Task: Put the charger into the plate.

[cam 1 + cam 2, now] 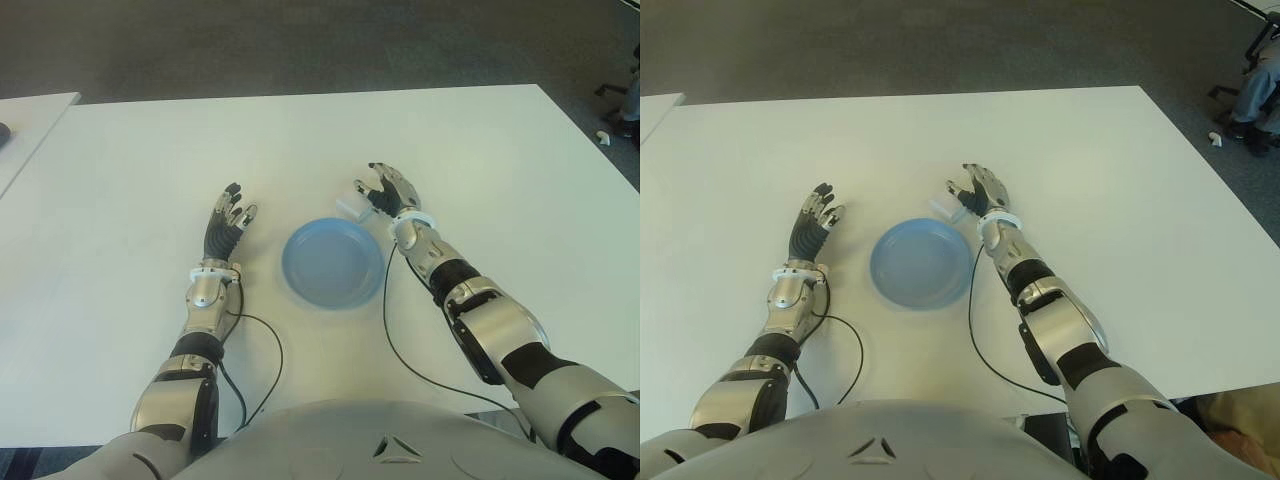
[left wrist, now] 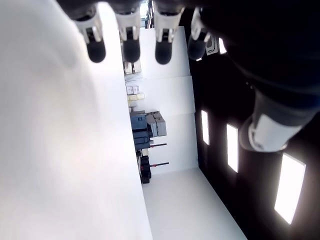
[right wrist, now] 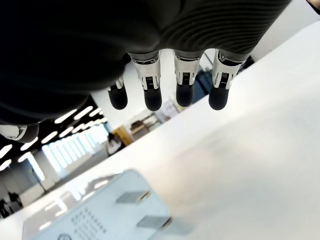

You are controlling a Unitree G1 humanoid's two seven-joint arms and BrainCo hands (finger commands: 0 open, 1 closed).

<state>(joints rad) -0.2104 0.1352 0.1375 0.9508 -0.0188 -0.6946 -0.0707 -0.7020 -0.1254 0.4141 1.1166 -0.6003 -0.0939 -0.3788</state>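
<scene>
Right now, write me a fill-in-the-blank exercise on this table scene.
1. The plate is ____ in colour.
2. The charger lies beside the ____ hand.
3. The charger's ____ point upward in the right wrist view.
4. The left hand holds ____.

Missing words: blue; right; prongs; nothing

Both eye views look forward and down from the head at the same white counter (image 1: 300, 140), a slight sideways offset apart (the plate (image 1: 332, 263) appears in each). Each wrist view sits very close behind its own fingers, skimming low over the counter.
</scene>
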